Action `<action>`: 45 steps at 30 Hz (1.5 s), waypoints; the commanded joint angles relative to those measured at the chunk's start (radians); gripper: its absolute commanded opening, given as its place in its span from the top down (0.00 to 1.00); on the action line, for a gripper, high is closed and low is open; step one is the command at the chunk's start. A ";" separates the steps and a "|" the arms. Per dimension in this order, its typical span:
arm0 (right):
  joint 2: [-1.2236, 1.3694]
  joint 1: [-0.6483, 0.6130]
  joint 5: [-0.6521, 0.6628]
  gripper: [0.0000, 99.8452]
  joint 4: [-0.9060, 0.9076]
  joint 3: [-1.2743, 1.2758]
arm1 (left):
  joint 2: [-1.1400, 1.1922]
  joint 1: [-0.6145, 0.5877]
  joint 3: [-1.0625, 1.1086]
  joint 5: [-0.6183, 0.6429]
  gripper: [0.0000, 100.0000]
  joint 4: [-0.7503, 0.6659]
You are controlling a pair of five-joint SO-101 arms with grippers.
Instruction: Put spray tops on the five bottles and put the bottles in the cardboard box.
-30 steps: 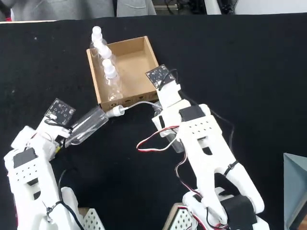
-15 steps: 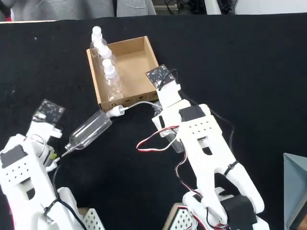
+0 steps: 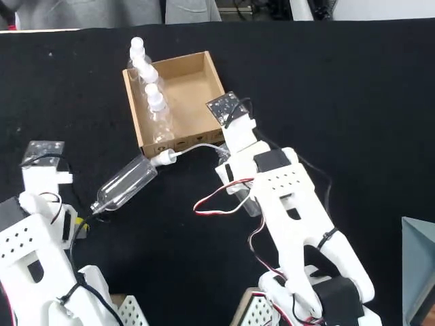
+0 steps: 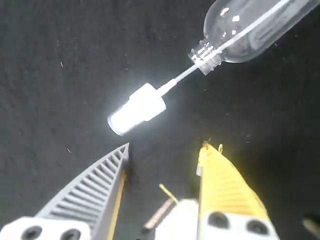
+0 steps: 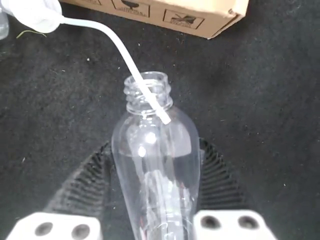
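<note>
A clear bottle (image 3: 126,182) lies on the black table, its neck (image 4: 205,54) toward my left gripper (image 4: 165,147). A white spray top (image 4: 137,109) lies just outside that neck, unseated, with its tube running into the bottle. The left gripper is open and apart from both, low at the left (image 3: 78,224). My right gripper (image 5: 155,145) is shut on a second clear bottle (image 5: 152,165) with an open neck. Another spray top (image 3: 163,158) lies in front of the cardboard box (image 3: 214,71), and its curved tube (image 5: 125,55) ends at this neck. Three capped bottles (image 3: 155,102) lie along the box's left wall.
The box's front wall (image 5: 150,12) is close ahead of the right gripper's bottle. A grey-blue object (image 3: 418,272) stands at the table's right edge. The right arm (image 3: 285,197) stretches over the middle of the table.
My left gripper has moved away from the lying bottle and drawn back toward the lower left. The bottle has settled slightly on the table. The right arm has not moved.
</note>
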 commanded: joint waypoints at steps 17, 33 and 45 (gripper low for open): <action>-0.054 0.026 0.009 0.91 -0.026 -0.008 | -0.008 -0.111 0.177 0.735 0.80 -0.204; -0.054 0.026 0.009 0.91 -0.029 -0.001 | 0.002 -0.110 0.383 0.879 0.80 -0.439; -0.054 0.026 0.009 0.91 -0.029 -0.001 | -0.009 -0.119 0.458 1.082 0.80 -0.580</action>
